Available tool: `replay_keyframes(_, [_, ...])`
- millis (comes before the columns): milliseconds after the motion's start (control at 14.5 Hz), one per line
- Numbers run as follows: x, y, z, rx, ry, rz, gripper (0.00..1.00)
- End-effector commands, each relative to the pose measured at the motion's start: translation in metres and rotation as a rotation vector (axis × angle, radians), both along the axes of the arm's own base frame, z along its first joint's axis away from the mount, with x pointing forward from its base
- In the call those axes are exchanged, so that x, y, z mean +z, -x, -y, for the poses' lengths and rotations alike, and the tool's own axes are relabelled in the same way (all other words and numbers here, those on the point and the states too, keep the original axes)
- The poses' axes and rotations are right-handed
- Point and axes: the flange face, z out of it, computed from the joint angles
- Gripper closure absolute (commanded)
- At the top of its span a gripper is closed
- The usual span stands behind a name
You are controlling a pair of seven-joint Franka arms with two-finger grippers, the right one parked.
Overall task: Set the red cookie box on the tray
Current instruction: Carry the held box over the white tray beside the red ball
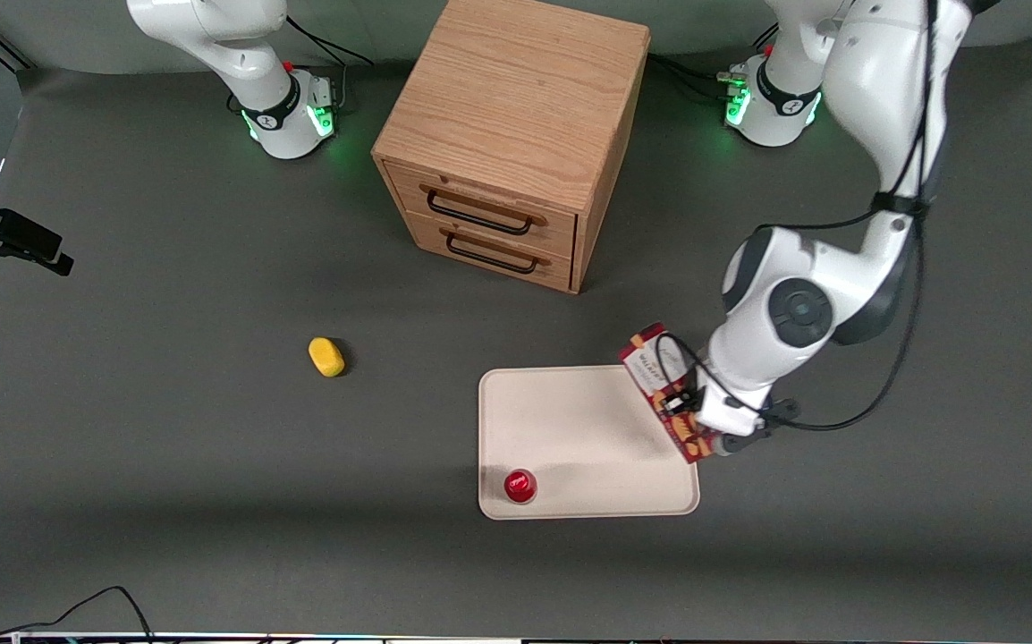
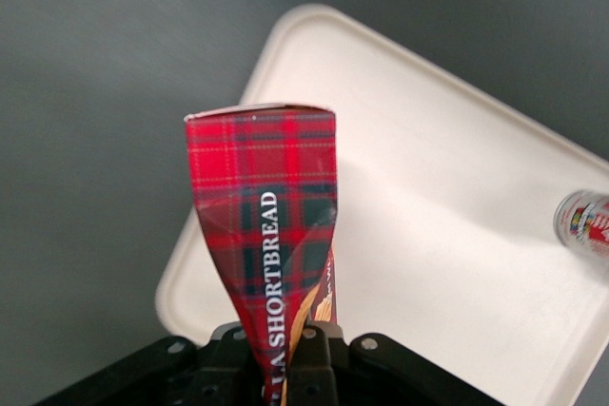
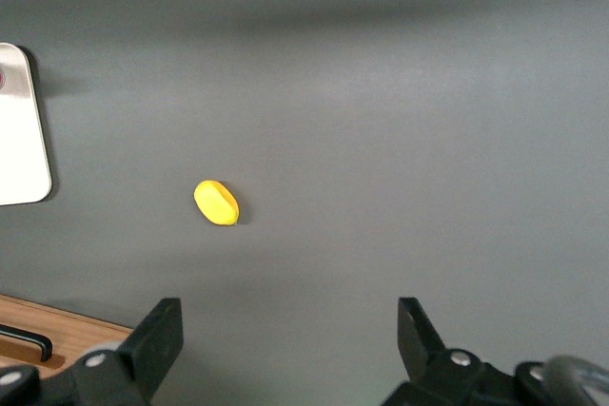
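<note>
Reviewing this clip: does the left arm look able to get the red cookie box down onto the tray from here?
Probably yes. The gripper holds the red cookie box over the tray's edge, and the only thing on it, a small red can, sits well aside.

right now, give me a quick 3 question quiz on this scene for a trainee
1. True or false: the gripper is shut on the red cookie box.
2. Which thing already stands on the tray? A) yellow object B) small red can C) wooden cabinet
3. Fill in: the box is held above the tray's edge toward the ____ arm's end of the table.

Key
1. True; in the wrist view the fingers pinch the box.
2. B, the small red can; the yellow object lies on the table and the wooden cabinet stands farther from the front camera.
3. working
</note>
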Motion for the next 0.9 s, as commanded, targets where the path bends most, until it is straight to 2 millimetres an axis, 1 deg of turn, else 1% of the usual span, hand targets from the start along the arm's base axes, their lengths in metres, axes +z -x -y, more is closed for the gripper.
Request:
replay_keyframes(0, [-0.015, -0.005, 0.025, -0.012, -0.052, 0.036, 1.00])
replay_keyframes(207, [-0.037, -0.010, 0.022, -0.049, -0.113, 0.054, 1.00])
replay_keyframes(345, [-0.040, -0.013, 0.020, -0.052, -0.105, 0.075, 1.00])
replay_keyframes(483, [-0.048, -0.014, 0.021, -0.055, -0.099, 0.081, 1.00])
replay_keyframes(759, [-0.069, -0.016, 0.022, -0.072, -0.092, 0.112, 1.00])
replay_keyframes(828, [-0.070, -0.017, 0.022, -0.076, -0.091, 0.117, 1.00])
